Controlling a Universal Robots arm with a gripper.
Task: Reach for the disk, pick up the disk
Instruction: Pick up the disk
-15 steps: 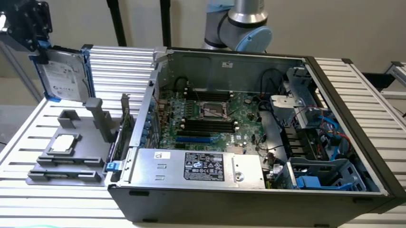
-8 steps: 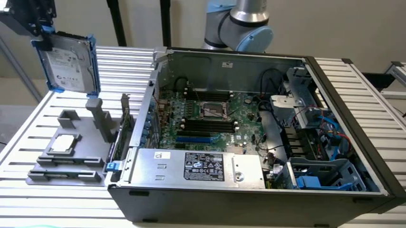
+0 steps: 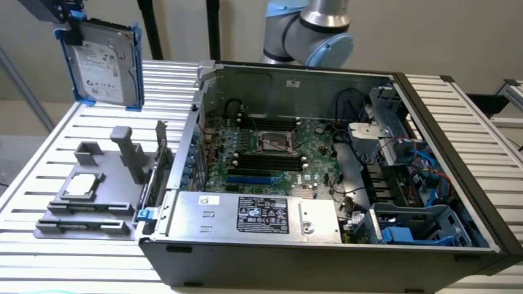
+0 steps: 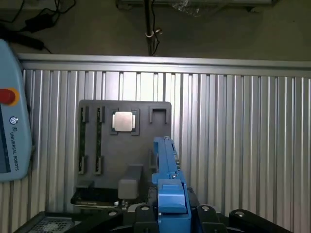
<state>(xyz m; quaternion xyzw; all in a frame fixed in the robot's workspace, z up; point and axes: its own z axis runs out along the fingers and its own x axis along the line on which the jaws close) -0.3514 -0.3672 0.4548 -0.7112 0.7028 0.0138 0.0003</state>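
The disk [image 3: 102, 61] hangs upright in the air above the far corner of the table at the exterior view's left. Its white label faces the camera and blue rails run down both long sides. My gripper [image 3: 72, 27] is shut on its upper end, well above the table. In the wrist view the disk [image 4: 165, 160] appears edge-on as a blue rail sticking out from between the dark fingers [image 4: 143, 213] of my gripper [image 4: 171, 213].
Below the disk a grey fixture plate [image 3: 90, 202] lies on the slatted metal table [image 3: 82, 122], with a small square silver chip [image 3: 82, 184] on it. An open computer case [image 3: 327, 153] with a grey power-supply box [image 3: 257, 214] stands at the exterior view's right. A teach pendant [image 4: 12, 111] lies on the table.
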